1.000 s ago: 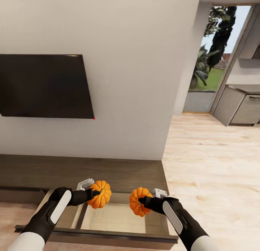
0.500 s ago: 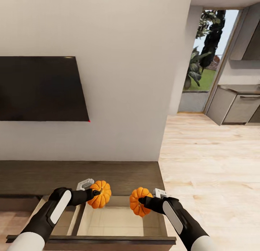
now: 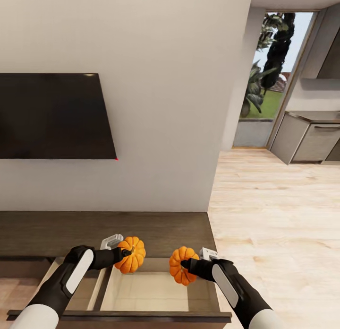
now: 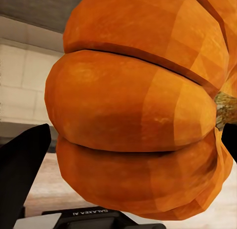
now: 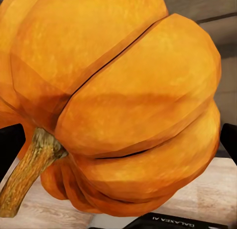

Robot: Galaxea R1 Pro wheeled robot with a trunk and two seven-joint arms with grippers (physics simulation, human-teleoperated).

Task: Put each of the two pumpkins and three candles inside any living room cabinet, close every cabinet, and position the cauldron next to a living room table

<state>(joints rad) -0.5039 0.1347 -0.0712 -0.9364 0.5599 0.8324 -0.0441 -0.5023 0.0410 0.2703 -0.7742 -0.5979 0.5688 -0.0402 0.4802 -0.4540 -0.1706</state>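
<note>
1. Pumpkins first: the left claw (image 3: pixel 123 253) is clamped on one pumpkin (image 3: pixel 131 254) and the right claw (image 3: pixel 185 264) on the other pumpkin (image 3: pixel 181 264), both carried in the air above the open drawer (image 3: pixel 156 291) of the cabinet (image 3: pixel 94 229) under the wall TV (image 3: pixel 54 115).
2. From each wrist camera the fruit sits right between the dark fingers, ribbed and orange, the left one (image 4: pixel 143 110) with its stem off to one side and the right one (image 5: pixel 123 100) with its stem pointing away from the drawer.
3. Done so far, as I judge it: both pumpkins picked up and brought to the cabinet, a drawer pulled out with its pale inside bare.
4. Left to do: lower and release both pumpkins, fetch three candles, shut every drawer, and put the cauldron by a table.
5. Writing: a small white label on each claw body, seen upside down and partly cut off, looks like "GALAXEA AI" (image 4: pixel 84 212). Nothing else is legible.
</note>
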